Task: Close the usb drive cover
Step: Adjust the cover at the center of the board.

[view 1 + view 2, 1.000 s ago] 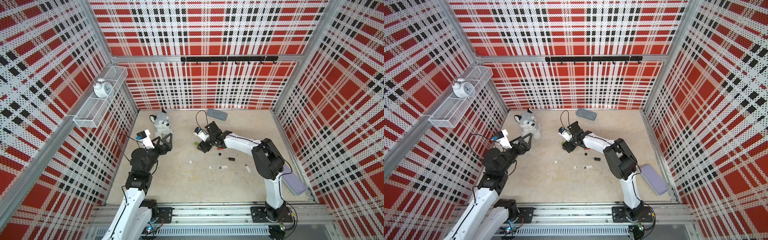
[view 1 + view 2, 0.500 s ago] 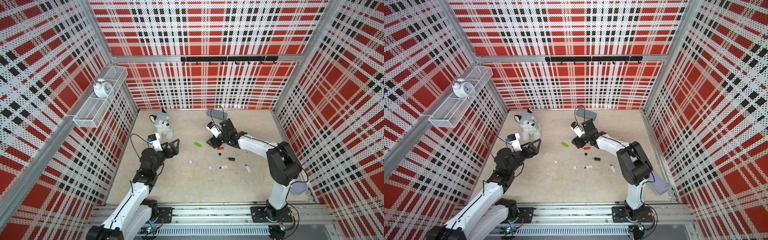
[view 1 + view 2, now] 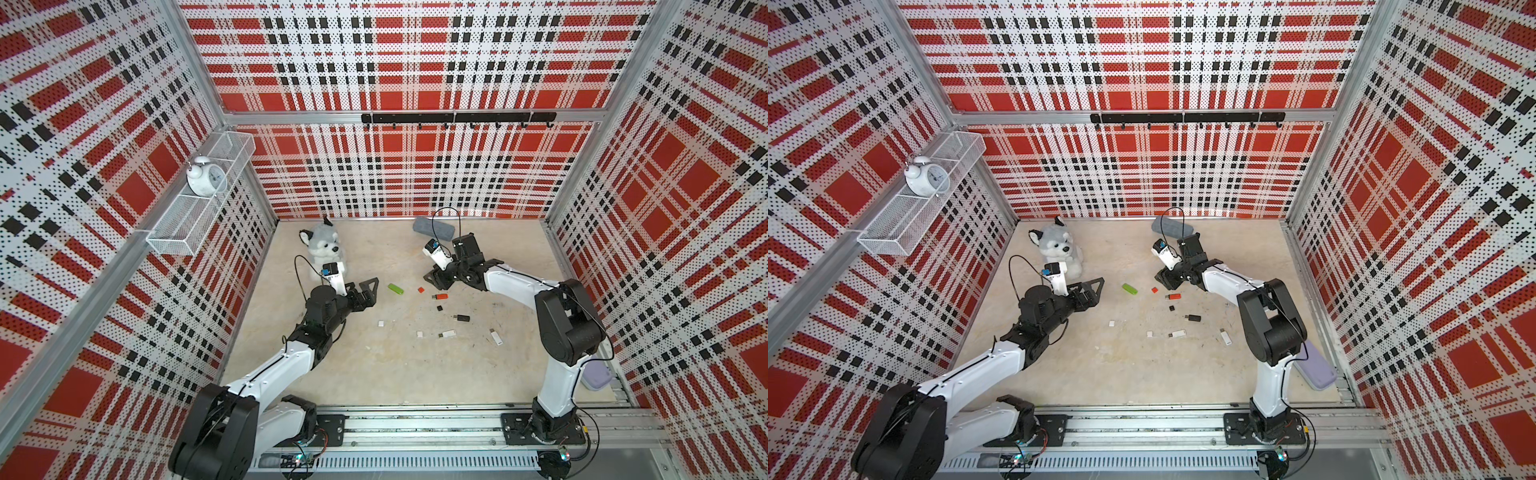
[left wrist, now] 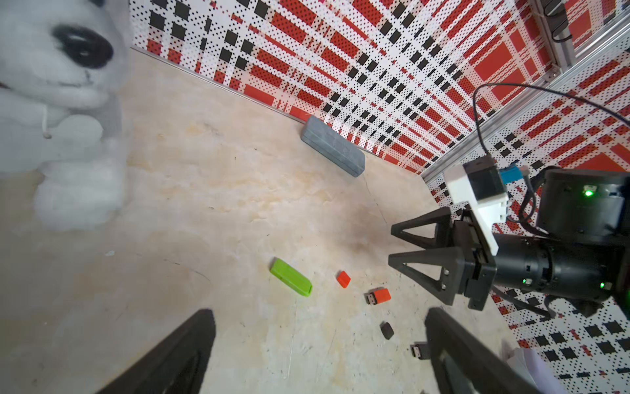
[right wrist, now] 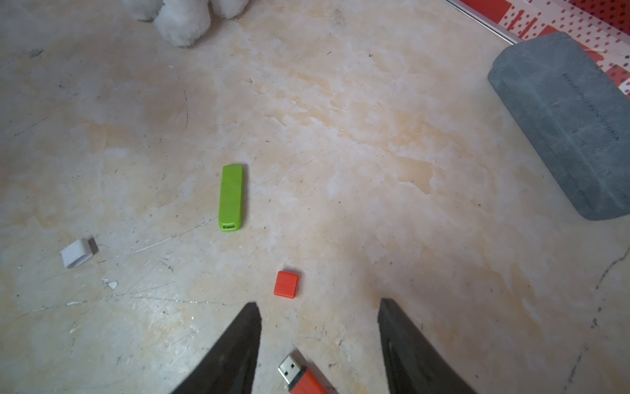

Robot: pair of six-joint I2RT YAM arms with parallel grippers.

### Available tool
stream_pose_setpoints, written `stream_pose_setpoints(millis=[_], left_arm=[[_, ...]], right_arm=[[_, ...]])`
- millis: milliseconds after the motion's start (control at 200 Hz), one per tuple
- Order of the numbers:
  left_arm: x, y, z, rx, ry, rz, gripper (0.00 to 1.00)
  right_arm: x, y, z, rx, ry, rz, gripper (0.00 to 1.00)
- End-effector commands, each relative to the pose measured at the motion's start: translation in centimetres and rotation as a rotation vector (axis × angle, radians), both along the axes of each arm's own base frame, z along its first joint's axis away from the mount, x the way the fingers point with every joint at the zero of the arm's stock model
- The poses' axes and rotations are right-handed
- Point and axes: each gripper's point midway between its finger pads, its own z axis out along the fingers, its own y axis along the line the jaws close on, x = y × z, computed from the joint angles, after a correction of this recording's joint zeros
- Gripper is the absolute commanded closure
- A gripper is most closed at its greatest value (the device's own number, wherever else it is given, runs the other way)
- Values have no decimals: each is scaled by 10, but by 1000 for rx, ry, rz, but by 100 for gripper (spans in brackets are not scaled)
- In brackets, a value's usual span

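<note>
An uncapped red usb drive (image 5: 300,375) lies on the floor with its metal plug bare, also in a top view (image 3: 440,296). Its red cover (image 5: 286,284) lies loose a little ahead of it. My right gripper (image 5: 317,303) hovers open above the drive's plug end, holding nothing. A closed green drive (image 3: 395,289) rests between the two arms. My left gripper (image 4: 318,312) is wide open and empty, pointing toward the green drive (image 4: 291,281) and the red cover (image 4: 343,279). The right gripper (image 4: 391,244) also shows in the left wrist view.
A black cap (image 3: 439,308), black drive (image 3: 461,318), white caps (image 3: 380,323) and white drives (image 3: 447,333) are scattered nearer the front. A plush husky (image 3: 323,247) and grey case (image 3: 432,228) sit at the back, a purple case (image 3: 1314,368) at the right wall.
The right gripper has drawn away to the right from the green drive, which now lies on the floor, and its jaws have narrowed somewhat. The left arm has reached forward toward the middle.
</note>
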Motion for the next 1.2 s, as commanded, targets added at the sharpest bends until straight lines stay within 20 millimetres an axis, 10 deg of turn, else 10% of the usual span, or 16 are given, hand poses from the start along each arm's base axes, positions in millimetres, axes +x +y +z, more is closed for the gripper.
stream_pose_setpoints(millis=[0,736,1197], left_arm=[[7,-6,23,-6,-72,5,2],[-7,-4,55,-39,-154,5,2],[-11,1,62,-36,-174,23,2]], right_arm=[[-3,5,0,-19,-10,72,43],[28,-5,-62,-258,27,47,52],[10,-2,-86,-357,88,79,52]])
